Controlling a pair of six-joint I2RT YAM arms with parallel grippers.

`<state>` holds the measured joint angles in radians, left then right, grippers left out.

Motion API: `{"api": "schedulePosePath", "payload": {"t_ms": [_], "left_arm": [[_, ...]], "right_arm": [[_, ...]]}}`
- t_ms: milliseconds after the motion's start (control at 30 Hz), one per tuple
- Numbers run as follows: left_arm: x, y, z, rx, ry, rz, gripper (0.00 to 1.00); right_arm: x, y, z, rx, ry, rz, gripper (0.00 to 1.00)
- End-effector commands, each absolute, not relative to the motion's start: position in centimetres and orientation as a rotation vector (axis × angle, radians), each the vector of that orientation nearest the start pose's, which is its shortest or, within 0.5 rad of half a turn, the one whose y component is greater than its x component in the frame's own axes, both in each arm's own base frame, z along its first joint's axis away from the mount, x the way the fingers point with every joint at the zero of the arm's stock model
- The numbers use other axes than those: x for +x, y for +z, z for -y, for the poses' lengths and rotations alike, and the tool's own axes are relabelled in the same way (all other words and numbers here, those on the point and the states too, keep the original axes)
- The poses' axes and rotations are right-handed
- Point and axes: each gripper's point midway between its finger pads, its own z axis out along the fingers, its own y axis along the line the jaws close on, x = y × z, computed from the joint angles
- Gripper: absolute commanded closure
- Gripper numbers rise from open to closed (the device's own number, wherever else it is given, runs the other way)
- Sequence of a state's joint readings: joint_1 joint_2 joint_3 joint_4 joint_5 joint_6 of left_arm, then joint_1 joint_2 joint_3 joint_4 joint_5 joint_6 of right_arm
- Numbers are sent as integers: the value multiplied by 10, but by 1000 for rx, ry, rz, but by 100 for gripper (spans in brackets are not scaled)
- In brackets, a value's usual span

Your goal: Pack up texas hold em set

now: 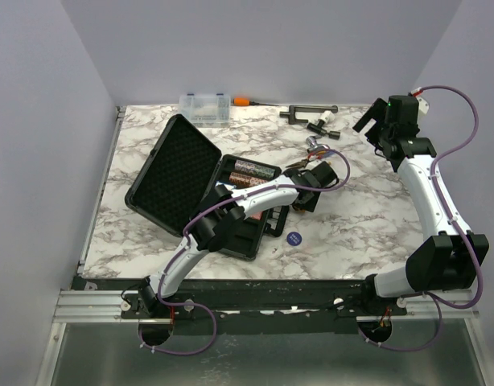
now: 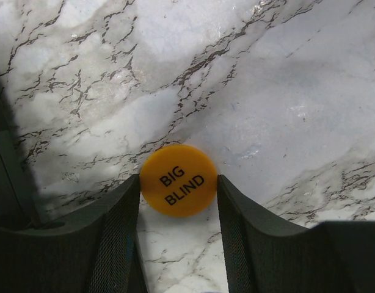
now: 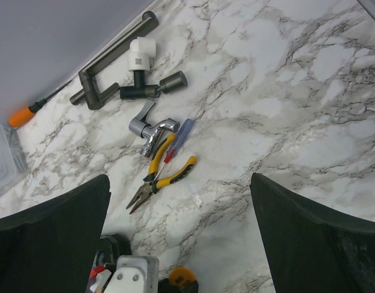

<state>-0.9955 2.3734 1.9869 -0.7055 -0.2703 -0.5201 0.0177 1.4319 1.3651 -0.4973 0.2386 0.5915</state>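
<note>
An orange disc (image 2: 178,180) printed BIG BLIND lies flat on the marble, and the tips of my left gripper (image 2: 178,183) press its rim from both sides. The right wrist view shows that disc (image 3: 182,276) at its bottom edge, under the left wrist. The black foam-lined case (image 1: 179,173) lies open at centre left, with brownish chip rolls (image 1: 255,170) in its base. A blue disc (image 1: 294,238) rests on the table just right of the case. My right gripper (image 1: 376,129) hangs open and empty at the far right, high above the table.
Yellow-handled pliers (image 3: 163,177), a small screwdriver and a chrome fitting (image 3: 152,128) lie behind the left gripper. A dark pipe tool (image 1: 311,112), an orange-handled screwdriver (image 1: 243,101) and a clear organiser box (image 1: 205,106) sit along the back edge.
</note>
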Motion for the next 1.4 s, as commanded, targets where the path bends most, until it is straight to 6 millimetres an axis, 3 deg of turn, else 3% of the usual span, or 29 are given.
{"api": "schedulePosePath", "payload": {"t_ms": [0,467,767,1367], "left_arm": [[275,-35,396,615,43,-2738,60],[275,31,412,580,-112,-2649,60],[269,49,418,600,-149,-2611,60],[274,103,411,561,-189,-2513,59]], "right_arm": [[421,260,11,712,121,-1976,0],[421,260,11,711,124,-1975,0],[421,260,11,708,124,-1976,0],[420,263,10,701,132,-1972,0]]}}
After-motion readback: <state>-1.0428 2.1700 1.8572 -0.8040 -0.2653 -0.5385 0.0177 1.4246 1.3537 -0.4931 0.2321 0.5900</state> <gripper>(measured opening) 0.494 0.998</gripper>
